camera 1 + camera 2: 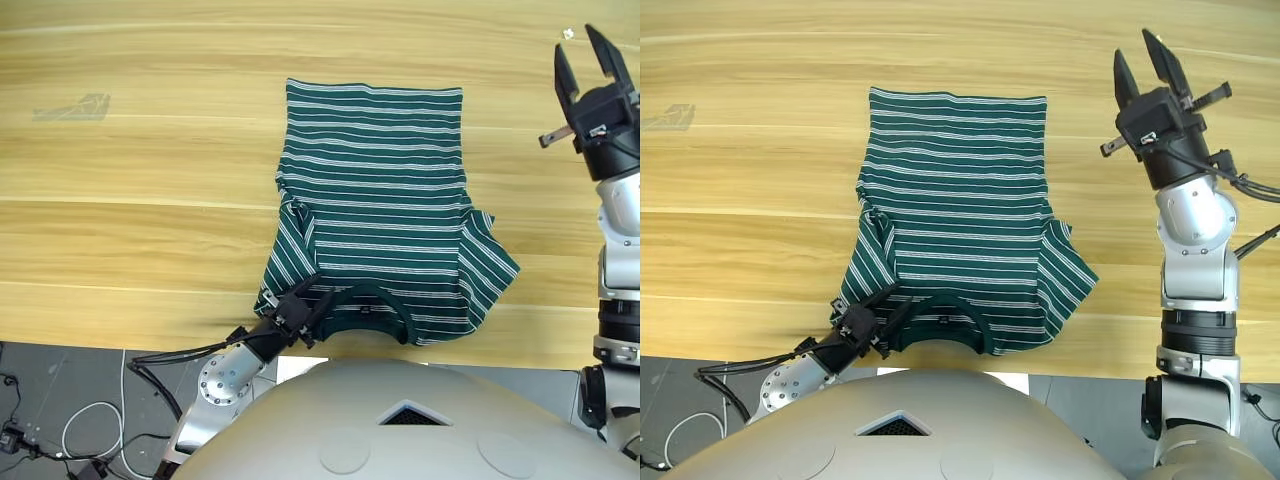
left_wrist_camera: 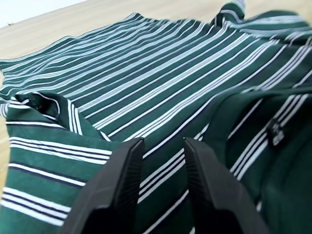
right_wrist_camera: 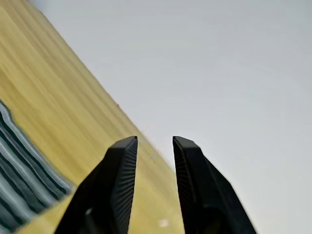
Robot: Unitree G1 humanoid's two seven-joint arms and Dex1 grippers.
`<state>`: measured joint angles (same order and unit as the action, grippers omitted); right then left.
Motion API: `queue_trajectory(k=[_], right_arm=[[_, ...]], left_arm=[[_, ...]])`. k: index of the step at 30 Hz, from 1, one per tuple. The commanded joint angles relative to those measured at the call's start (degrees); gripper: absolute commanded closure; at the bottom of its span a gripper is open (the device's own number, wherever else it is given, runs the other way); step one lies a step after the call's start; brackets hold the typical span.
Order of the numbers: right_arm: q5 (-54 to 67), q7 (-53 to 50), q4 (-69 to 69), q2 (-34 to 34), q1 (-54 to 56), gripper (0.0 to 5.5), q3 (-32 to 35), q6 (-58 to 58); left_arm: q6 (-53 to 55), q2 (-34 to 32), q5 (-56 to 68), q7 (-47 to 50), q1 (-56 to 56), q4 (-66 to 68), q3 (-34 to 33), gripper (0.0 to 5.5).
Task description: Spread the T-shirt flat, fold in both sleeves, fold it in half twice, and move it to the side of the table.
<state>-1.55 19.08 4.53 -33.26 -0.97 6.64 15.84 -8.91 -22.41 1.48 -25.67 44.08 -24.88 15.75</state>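
Note:
A dark green T-shirt [image 1: 375, 200] with white stripes lies on the wooden table [image 1: 130, 220], its collar [image 1: 365, 300] towards me and its hem at the far side. Its left sleeve [image 1: 290, 250] is tucked in over the body. The right sleeve [image 1: 490, 265] still sticks out sideways. My left gripper [image 1: 305, 310] rests low over the shirt's near left shoulder, beside the collar; in the left wrist view its fingers [image 2: 126, 180] stand slightly apart above the striped cloth. My right gripper [image 1: 590, 60] hangs open in the air, right of the shirt's far corner.
The table's near edge runs just below the collar, with grey floor and cables [image 1: 60, 420] beyond it at the lower left. Bare wood stretches to the left, right and far side of the shirt.

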Motion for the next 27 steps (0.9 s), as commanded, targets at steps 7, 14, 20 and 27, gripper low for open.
queue_trajectory(k=[7,14,20,27], right_arm=[[38.97,45.23,3.43,-11.61,-20.39,4.17,3.49,-20.92],[33.60,49.34,-3.44,-15.01,-22.16,4.17,3.66,-24.66],[31.54,48.27,-3.02,-16.15,-21.73,4.17,4.93,-27.16],[30.03,46.48,2.65,-16.91,-22.65,4.17,5.10,-32.03]], left_arm=[[11.49,4.97,27.40,5.41,-0.31,-15.29,-10.24,3.98],[15.46,5.69,33.50,13.36,-2.31,-16.16,-25.06,3.98],[15.66,8.11,32.71,12.48,-0.61,-16.84,-23.69,3.98],[15.83,8.66,33.11,11.81,0.36,-18.23,-23.89,3.98]])
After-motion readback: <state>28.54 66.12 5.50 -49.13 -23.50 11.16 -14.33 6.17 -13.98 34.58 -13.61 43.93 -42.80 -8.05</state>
